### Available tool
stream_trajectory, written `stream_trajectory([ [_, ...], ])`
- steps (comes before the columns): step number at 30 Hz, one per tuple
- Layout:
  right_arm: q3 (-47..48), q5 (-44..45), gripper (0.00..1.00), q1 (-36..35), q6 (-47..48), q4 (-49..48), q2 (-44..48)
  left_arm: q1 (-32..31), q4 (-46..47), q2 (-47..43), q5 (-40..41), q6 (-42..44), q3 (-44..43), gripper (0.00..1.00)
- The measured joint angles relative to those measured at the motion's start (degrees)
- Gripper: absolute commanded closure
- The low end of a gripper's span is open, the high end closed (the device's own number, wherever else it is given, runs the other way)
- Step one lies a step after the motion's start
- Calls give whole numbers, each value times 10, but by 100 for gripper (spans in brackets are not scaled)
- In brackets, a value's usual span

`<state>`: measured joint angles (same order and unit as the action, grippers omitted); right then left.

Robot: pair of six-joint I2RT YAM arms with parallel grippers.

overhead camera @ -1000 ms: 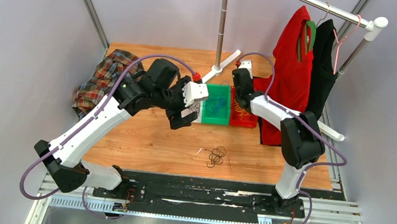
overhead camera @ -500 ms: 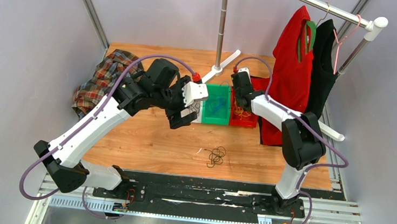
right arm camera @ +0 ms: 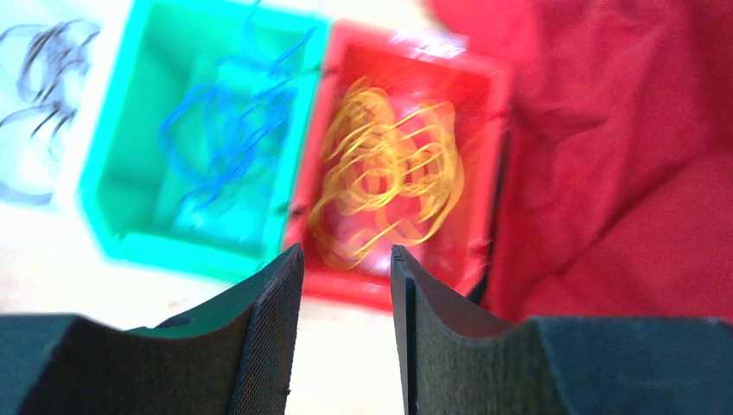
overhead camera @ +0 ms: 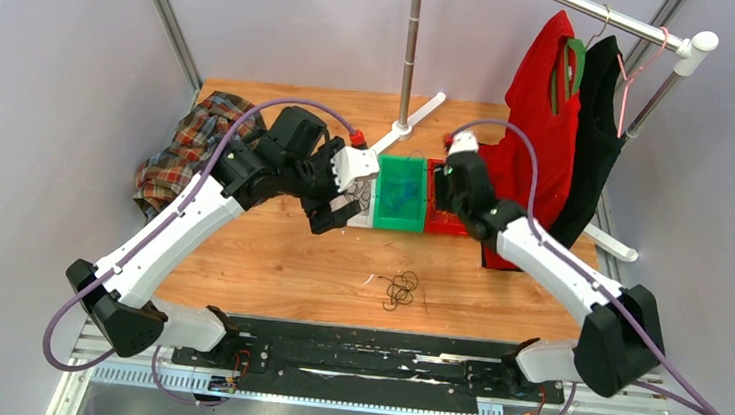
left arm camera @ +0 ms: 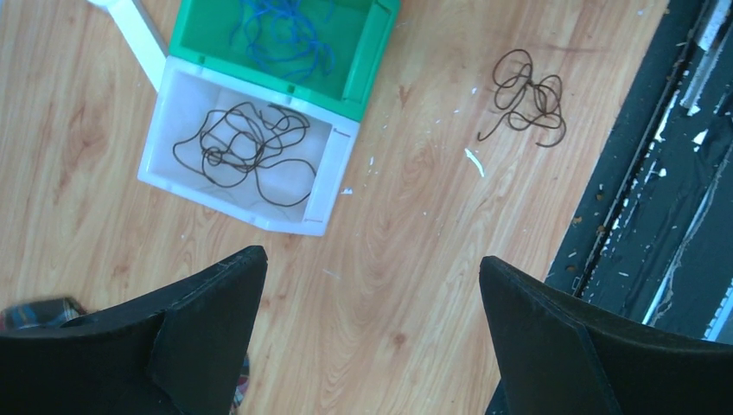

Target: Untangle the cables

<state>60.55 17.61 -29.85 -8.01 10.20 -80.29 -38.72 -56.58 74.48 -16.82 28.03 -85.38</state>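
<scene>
Three bins stand filled: black cable (left arm camera: 242, 156) in white bin (left arm camera: 333, 177), blue cable (left arm camera: 285, 39) in green bin (left arm camera: 363, 73), yellow cable (right arm camera: 389, 186) in red bin (right arm camera: 406, 60). Another black tangle (left arm camera: 523, 95) lies loose on the counter (left arm camera: 406, 259). Left hand (left arm camera: 372, 264) gapes wide, right hand (right arm camera: 346, 259) slightly parted, both empty.

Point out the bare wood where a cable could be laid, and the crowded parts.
Free: the table front-left, between the plaid shirt and the loose black cable; also right of that cable. Crowded: the back, three bins hemmed by the left arm and right arm.
</scene>
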Motion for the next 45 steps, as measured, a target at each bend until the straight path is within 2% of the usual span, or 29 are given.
stream_trajectory([
  [6,-140,-28,58,-154,-39,-28,76,27,7,5,-2,-2,8,2],
  [9,-188,-46,59,-196,-65,-33,78,28,8,5,-9,-2,15,2],
  [21,-258,-87,68,-200,-112,-84,31,28,9,-2,-26,-2,45,2],
  [23,-270,-100,73,-200,-118,-93,28,28,9,-4,-29,-2,47,2],
  [29,-279,-130,98,-200,-133,-110,32,28,9,-4,-36,-2,48,2],
  [30,-279,-133,99,-199,-136,-111,40,28,9,-4,-37,-2,48,2],
  [38,-272,-151,99,-199,-151,-114,146,28,9,-4,-46,-2,48,2],
  [45,-234,-165,99,-196,-153,-110,186,30,9,-4,-47,-2,48,2],
])
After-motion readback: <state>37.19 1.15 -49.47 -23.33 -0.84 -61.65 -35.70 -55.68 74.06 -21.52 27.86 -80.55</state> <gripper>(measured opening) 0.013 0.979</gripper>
